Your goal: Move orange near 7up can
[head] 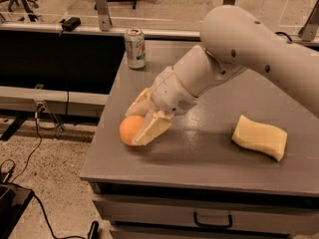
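The orange (127, 129) rests on the grey table (209, 163) near its front left corner. My gripper (134, 127) reaches down from the right, with one pale finger behind the orange and the other (150, 129) in front of it, both closed against the fruit. The 7up can (135, 48) stands upright at the table's back left corner, well beyond the orange.
A pale yellow sponge block (260, 136) lies on the right of the table. The table's left edge and front edge run close to the orange. A drawer with a handle (213, 219) sits under the front edge. Cables lie on the floor to the left.
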Robot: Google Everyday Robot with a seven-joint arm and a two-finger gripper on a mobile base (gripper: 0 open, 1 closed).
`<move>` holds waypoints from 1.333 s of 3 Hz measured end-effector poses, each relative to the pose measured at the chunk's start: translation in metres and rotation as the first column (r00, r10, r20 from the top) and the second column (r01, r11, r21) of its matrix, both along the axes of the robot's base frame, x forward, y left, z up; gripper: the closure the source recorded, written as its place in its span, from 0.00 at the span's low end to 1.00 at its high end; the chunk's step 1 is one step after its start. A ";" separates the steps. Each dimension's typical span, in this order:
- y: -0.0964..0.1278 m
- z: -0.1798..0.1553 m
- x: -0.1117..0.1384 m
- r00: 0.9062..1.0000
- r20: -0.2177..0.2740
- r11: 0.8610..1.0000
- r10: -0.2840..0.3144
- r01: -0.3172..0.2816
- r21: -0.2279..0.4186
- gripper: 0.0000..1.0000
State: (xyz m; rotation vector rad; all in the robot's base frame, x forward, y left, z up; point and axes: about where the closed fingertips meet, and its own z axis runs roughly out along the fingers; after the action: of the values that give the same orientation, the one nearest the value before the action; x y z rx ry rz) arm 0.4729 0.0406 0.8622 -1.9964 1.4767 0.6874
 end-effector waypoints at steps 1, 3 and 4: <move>0.001 0.000 -0.001 1.000 0.002 1.000 0.003 -0.003 -0.001 1.00; -0.033 0.030 0.037 0.984 0.087 0.988 -0.154 0.154 0.002 1.00; -0.058 0.048 0.077 0.958 0.140 0.968 -0.252 0.248 0.040 1.00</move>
State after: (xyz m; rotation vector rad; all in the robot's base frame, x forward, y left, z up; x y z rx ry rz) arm 0.5496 -0.0170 0.9098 -1.7618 1.5902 0.4403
